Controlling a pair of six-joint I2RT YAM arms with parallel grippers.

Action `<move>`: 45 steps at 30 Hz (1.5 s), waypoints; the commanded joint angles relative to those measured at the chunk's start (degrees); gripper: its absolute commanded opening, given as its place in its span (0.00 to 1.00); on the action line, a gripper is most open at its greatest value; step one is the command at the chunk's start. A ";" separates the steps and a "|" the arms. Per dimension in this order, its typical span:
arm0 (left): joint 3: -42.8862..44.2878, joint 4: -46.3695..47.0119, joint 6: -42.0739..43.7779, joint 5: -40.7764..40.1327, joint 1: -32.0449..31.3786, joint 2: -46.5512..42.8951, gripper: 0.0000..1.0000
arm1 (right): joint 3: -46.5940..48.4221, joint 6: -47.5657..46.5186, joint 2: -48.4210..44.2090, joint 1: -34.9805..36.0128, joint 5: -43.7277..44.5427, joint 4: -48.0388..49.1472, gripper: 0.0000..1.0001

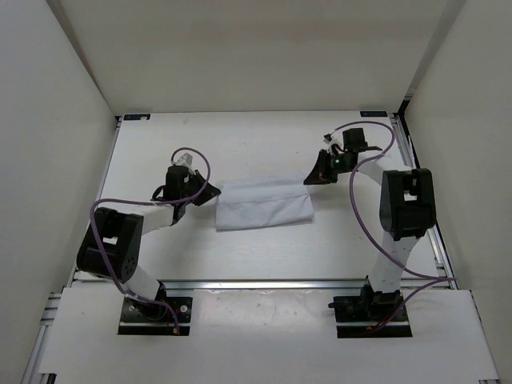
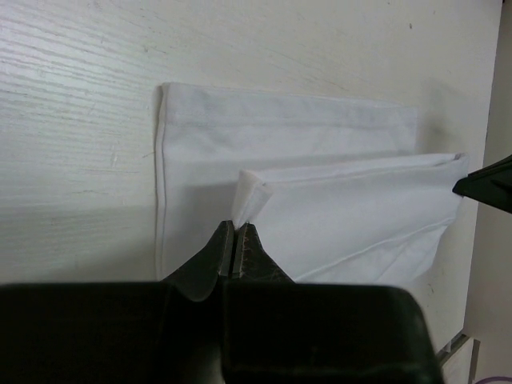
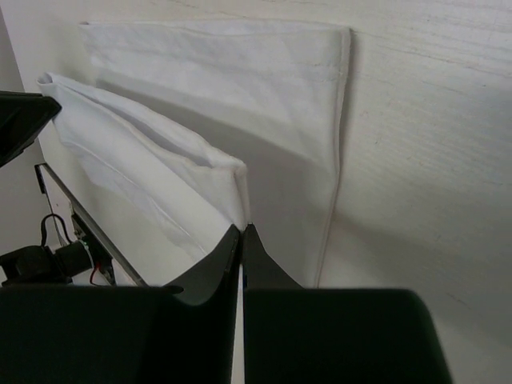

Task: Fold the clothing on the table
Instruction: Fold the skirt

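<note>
The clothing (image 1: 264, 206) is a white fabric piece lying in the middle of the table (image 1: 240, 136). One edge is lifted and doubled over the flat layer beneath. My left gripper (image 1: 214, 192) is at its left end, shut on the raised corner. In the left wrist view the clothing (image 2: 320, 208) rises into the closed tips of the left gripper (image 2: 238, 226). My right gripper (image 1: 308, 178) is at the right end, shut on the other raised corner. In the right wrist view the clothing (image 3: 200, 96) runs into the pinched tips of the right gripper (image 3: 242, 228).
White upright walls (image 1: 56, 120) enclose the table on the left, back and right. A metal rail (image 1: 264, 282) runs along the near edge, with both arm bases (image 1: 156, 312) just in front of it. Purple cables (image 1: 364, 216) loop beside each arm.
</note>
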 commanded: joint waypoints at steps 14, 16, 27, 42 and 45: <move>8.79 3.19 0.47 -6.43 -0.06 6.94 0.37 | 13.51 -0.90 8.74 -1.97 1.40 -0.30 0.23; 10.28 3.73 0.38 -7.67 0.55 7.46 0.46 | 15.79 -0.46 9.19 -2.94 1.93 0.49 0.30; 4.60 4.60 -2.60 -5.48 1.62 -7.01 0.40 | 8.72 -2.30 0.32 -6.55 2.03 -4.34 0.60; -6.67 6.89 -6.13 -3.80 -4.89 -8.45 0.00 | -2.92 -1.60 0.13 -1.54 0.88 0.14 0.59; -6.50 6.72 -5.86 -4.33 -5.51 -6.95 0.00 | -2.21 -1.51 1.45 -0.66 -0.08 0.05 0.56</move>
